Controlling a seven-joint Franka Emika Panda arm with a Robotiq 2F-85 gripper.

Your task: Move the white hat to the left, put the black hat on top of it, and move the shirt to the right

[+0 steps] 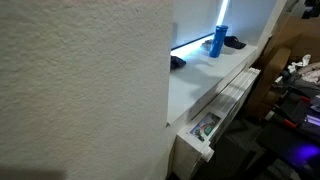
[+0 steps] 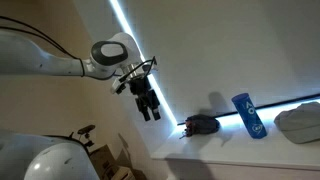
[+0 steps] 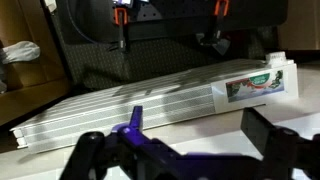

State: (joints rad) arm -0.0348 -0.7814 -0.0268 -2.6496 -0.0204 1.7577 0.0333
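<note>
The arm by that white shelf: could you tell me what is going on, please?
The gripper hangs in the air near the shelf, its fingers apart and holding nothing. On the shelf the black hat, a blue item and the white hat sit in a row. The black hat is not yet on the white one.

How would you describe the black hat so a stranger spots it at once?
Look along the white ledge under the glowing light strip. Of the things there, the black hat is the low, rounded, all-black one, beside the upright blue item.
</note>
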